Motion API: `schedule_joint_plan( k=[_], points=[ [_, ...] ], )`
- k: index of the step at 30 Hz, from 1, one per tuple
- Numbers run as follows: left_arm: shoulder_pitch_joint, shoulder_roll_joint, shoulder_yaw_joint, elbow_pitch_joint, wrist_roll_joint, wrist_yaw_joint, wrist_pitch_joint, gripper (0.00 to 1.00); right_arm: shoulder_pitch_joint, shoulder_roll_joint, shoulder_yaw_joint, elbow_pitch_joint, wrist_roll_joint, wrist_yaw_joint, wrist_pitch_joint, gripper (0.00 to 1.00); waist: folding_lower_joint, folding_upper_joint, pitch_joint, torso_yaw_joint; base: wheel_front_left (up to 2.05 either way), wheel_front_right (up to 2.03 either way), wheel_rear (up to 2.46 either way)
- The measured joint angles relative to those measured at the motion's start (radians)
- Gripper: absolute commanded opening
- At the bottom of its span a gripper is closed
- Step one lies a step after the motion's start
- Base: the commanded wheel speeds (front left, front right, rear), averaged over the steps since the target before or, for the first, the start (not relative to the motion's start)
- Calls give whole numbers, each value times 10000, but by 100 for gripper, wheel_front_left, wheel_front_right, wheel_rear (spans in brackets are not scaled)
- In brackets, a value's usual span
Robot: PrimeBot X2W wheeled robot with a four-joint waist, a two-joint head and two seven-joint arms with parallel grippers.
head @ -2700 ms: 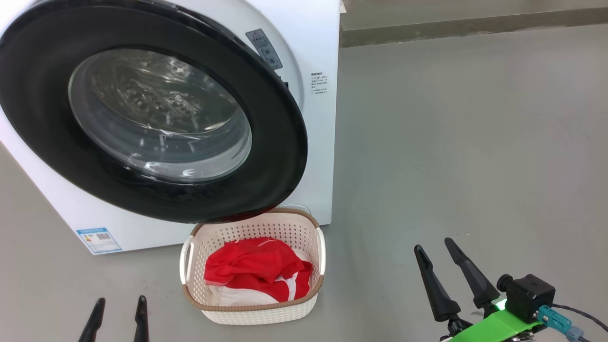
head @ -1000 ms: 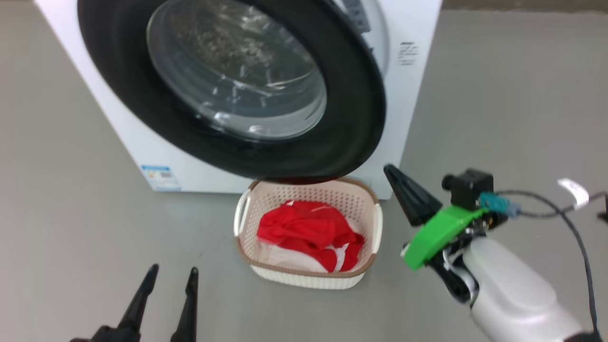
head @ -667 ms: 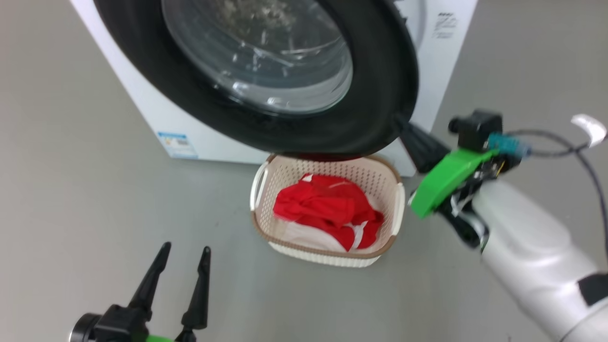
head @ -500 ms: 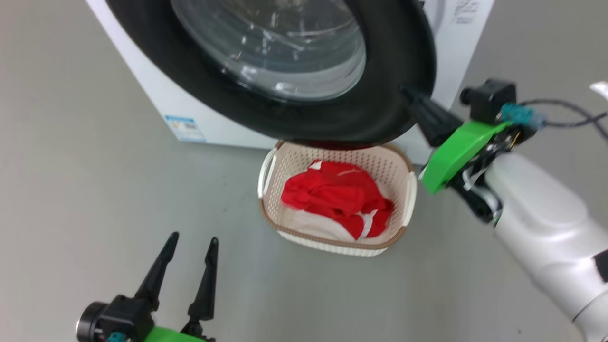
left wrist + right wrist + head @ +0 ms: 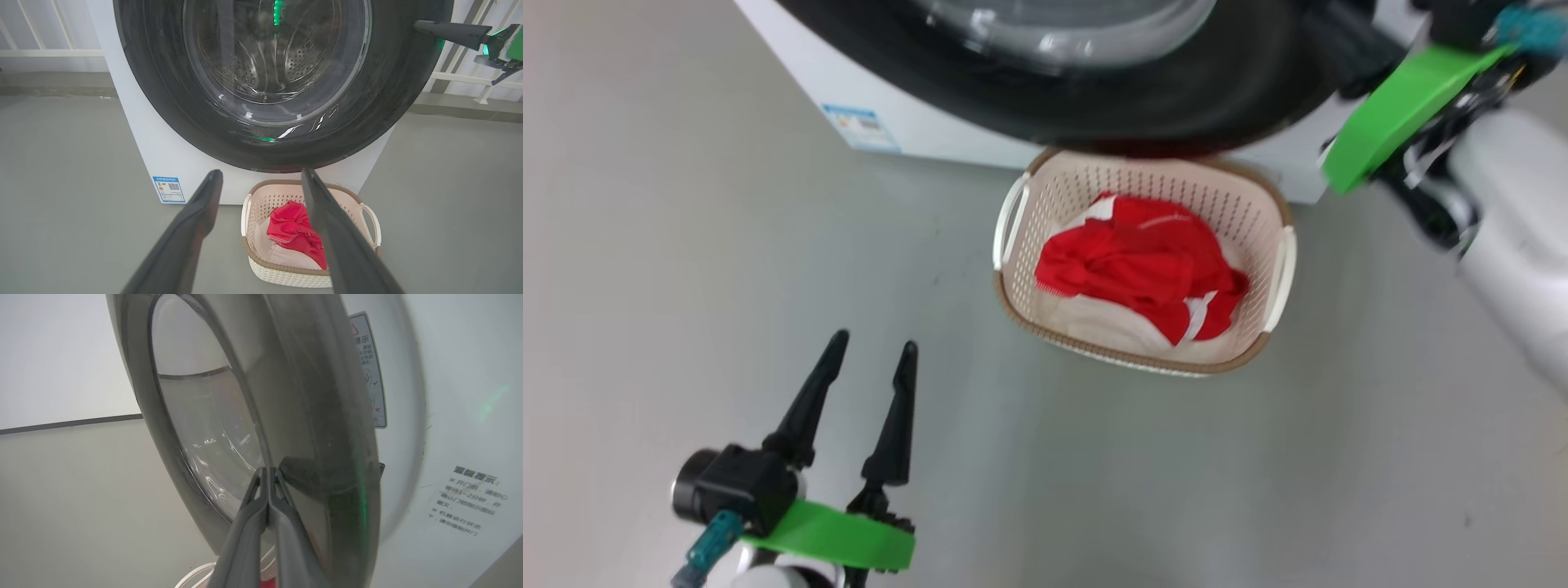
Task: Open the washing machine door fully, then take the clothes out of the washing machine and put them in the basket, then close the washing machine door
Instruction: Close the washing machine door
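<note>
The washing machine door (image 5: 388,81) hangs in front of the white washing machine (image 5: 143,134), and the steel drum shows through its glass. My right gripper (image 5: 267,470) is shut with nothing in it, its tips against the door's glossy black outer face (image 5: 310,416) near the free edge. From the left wrist it shows as my right gripper (image 5: 416,25) touching the rim's upper right. Below the door stands the basket (image 5: 1143,184), with the red clothes (image 5: 1135,265) bunched inside. My left gripper (image 5: 872,343) is open over bare floor, left of the basket.
The grey floor (image 5: 686,245) runs all round the basket. A blue label (image 5: 862,126) sits low on the machine's front. Behind the machine, white railings (image 5: 41,51) line the wall. My pale right forearm (image 5: 1515,269) reaches in from the right edge.
The head camera has tipped down and the whole scene has shifted. My right gripper has shut and moved sideways to the door's right edge. The left gripper shows further into view.
</note>
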Motion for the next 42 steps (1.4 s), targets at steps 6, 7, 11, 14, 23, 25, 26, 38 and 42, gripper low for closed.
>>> schedule_joint_plan(
  k=[6, 7, 11, 14, 23, 25, 26, 38, 42],
  points=[
    [-433, -58, -291, 173, -211, 0, 0, 100, -991, -395, 372, 284, 322, -2, 0, 0, 0, 0, 561, 313, 0, 0, 0],
    [-463, -65, -357, 251, -224, 0, 0, 100, -1126, -418, 407, 305, 337, -2, 0, 0, 0, 0, 628, 377, 0, 0, 0],
    [-560, -71, -430, 318, -297, 0, 0, 100, -1646, -430, 453, 389, 420, 0, 0, 0, 0, 0, 854, 582, 0, 0, 0],
    [-619, -77, -493, 364, -297, 0, 0, 100, -1869, -430, 63, 562, 205, 12, 2, 0, 0, 0, 960, 691, 0, 0, 0],
    [-782, -104, -629, 560, -297, 0, 0, 100, -1742, -33, -1204, 872, -993, 130, 2, 0, 0, 0, 833, 743, 0, 0, 0],
    [-781, -104, -621, 589, -295, 0, 0, 100, -1609, 6, -1386, 834, -1074, 128, 2, 0, 0, 0, 766, 711, 0, 0, 0],
    [-780, -105, -602, 596, -295, 0, 0, 100, -1518, 19, -1494, 815, -1116, 127, 2, 0, 0, 0, 725, 688, 0, 0, 0],
    [-697, -121, 105, 669, -504, 0, 0, 100, 1039, 362, -3499, -851, -2092, -2, -2, 100, 0, 0, -84, 54, 0, 0, 0],
    [-625, -113, 305, 696, -558, 0, 0, 100, 2387, 648, -4368, -1789, -2788, -2, -2, 100, 0, 0, -435, -257, 0, 0, 0]
  ],
)
